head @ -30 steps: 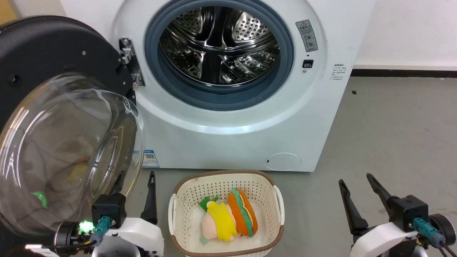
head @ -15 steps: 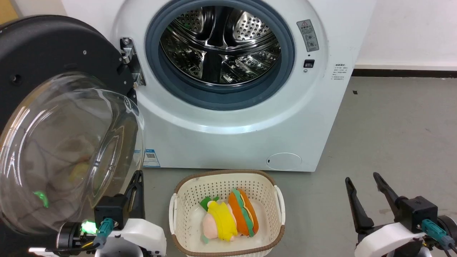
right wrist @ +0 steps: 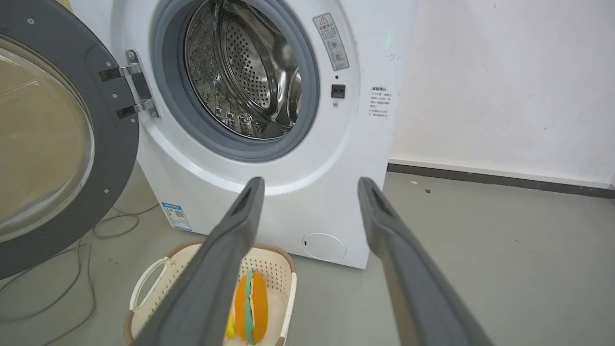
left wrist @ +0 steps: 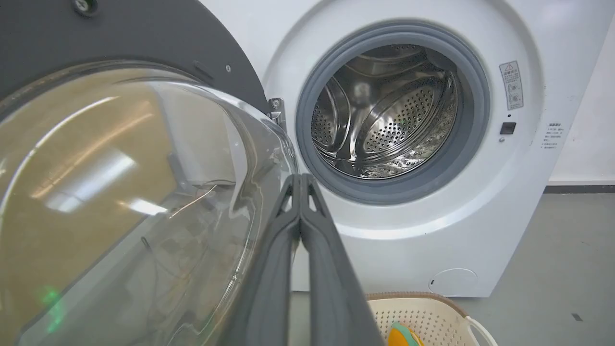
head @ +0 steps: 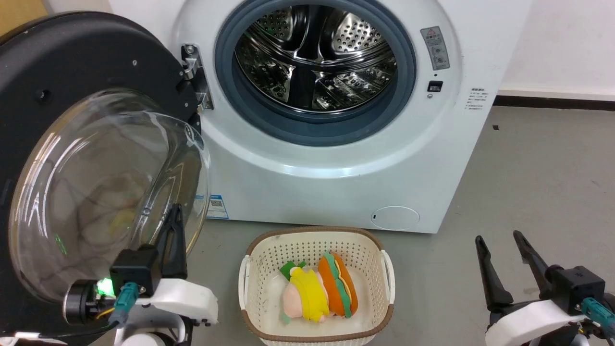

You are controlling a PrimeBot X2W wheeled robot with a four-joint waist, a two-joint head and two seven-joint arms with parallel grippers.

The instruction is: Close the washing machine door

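The washing machine door point(head: 86, 53), round and glossy black, stands swung wide open at the left on its metal hinge point(head: 194, 77). Its clear glass bowl point(head: 105, 182) bulges toward me. The white washing machine point(head: 336, 182) shows its open steel drum point(head: 317, 53). My left gripper point(head: 174, 209) is shut on nothing, its tips against the bowl's lower right edge; contact is unclear. In the left wrist view the left gripper point(left wrist: 300, 179) lies just right of the bowl point(left wrist: 120, 192). My right gripper point(head: 498, 236) is open low at the right, far from the door; the right gripper point(right wrist: 311, 181) faces the machine point(right wrist: 326, 192).
A cream laundry basket point(head: 317, 240) with plush toys point(head: 307, 298) stands on the grey floor in front of the machine, between my arms. A cable point(right wrist: 81, 250) lies on the floor under the door. A white wall point(right wrist: 480, 72) runs right of the machine.
My left gripper's fingers have gone from open to shut and moved left, up to the glass bowl's edge. The head camera has shifted, so the whole scene sits further right.
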